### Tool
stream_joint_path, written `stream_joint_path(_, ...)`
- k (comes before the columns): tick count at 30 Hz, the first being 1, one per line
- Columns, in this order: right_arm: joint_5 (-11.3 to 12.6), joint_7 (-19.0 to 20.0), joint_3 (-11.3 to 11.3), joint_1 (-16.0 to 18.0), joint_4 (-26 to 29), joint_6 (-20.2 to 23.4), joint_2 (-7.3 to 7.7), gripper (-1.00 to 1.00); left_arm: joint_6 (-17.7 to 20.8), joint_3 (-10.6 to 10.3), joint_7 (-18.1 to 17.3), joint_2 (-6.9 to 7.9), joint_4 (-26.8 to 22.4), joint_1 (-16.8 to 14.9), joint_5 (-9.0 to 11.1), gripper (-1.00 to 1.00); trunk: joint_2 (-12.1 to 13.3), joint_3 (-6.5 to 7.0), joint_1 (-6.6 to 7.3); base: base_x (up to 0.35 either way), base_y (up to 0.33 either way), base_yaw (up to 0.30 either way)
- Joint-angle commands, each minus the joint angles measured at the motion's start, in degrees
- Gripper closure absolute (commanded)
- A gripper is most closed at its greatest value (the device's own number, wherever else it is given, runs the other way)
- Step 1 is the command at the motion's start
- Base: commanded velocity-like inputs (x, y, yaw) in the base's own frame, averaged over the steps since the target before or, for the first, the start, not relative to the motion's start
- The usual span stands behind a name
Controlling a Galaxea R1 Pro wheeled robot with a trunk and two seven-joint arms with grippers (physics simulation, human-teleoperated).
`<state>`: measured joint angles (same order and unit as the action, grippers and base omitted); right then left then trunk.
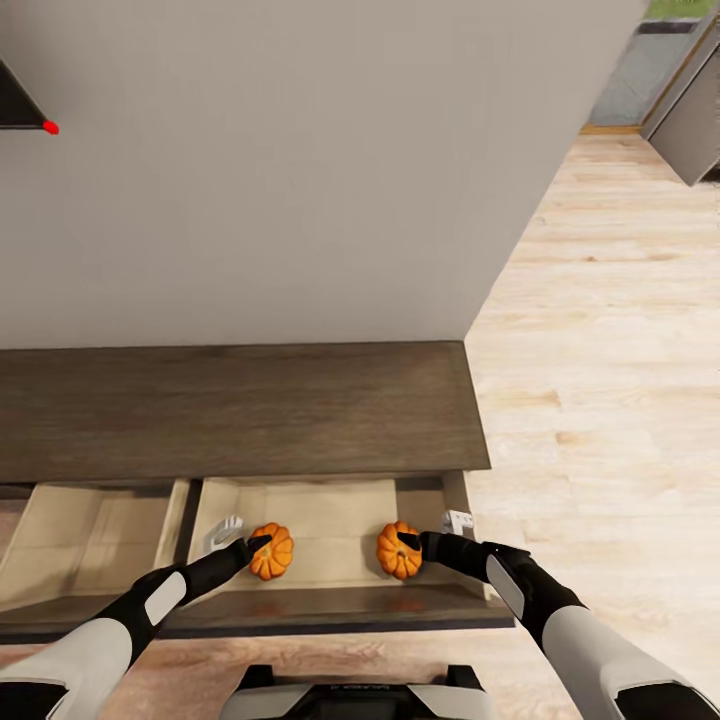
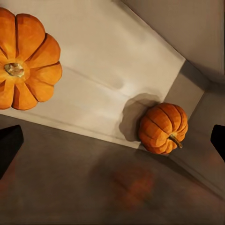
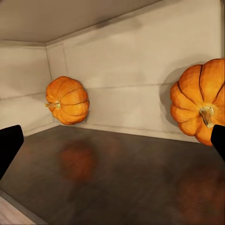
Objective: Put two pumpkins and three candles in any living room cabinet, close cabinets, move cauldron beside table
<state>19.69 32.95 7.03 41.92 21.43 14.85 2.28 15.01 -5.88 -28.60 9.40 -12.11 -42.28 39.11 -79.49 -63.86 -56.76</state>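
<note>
cabinet (image 1: 240,410) against the wall | open drawer (image 1: 300,505) before it | left pumpkin (image 1: 272,552) and right pumpkin (image 1: 398,550) inside, well apart | second open drawer (image 1: 90,535) to the left

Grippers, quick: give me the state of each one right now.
Left gripper: open, fingers spread wide, holding nothing, beside the left pumpkin in the drawer.
Right gripper: open, holding nothing, beside the right pumpkin.
</note>
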Motion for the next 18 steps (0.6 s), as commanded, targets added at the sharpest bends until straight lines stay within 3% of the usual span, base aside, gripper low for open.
stream_joint_path(1,-0.01,0.00,0.00,0.00,0.01,0.00,-0.01,-1.00,0.01,0.00,-0.02,0.00,0.01,0.00,0.00,-1.00,0.00,0.09,0.00,0.000,0.000,-0.071)
stream_joint_path(9,-0.01,0.00,0.00,0.00,-0.06,0.00,-0.08,-1.00,0.02,0.00,-0.05,0.00,-0.01,0.00,0.00,-1.00,0.00,0.82,0.00,-0.019,0.002,-0.071)
stream_joint_path(18,-0.01,0.04,0.00,-0.05,-0.07,0.00,-0.17,-1.00,0.02,-0.02,-0.05,-0.05,-0.01,0.00,0.00,-1.00,0.00,1.63,0.00,-0.228,0.050,-0.071)
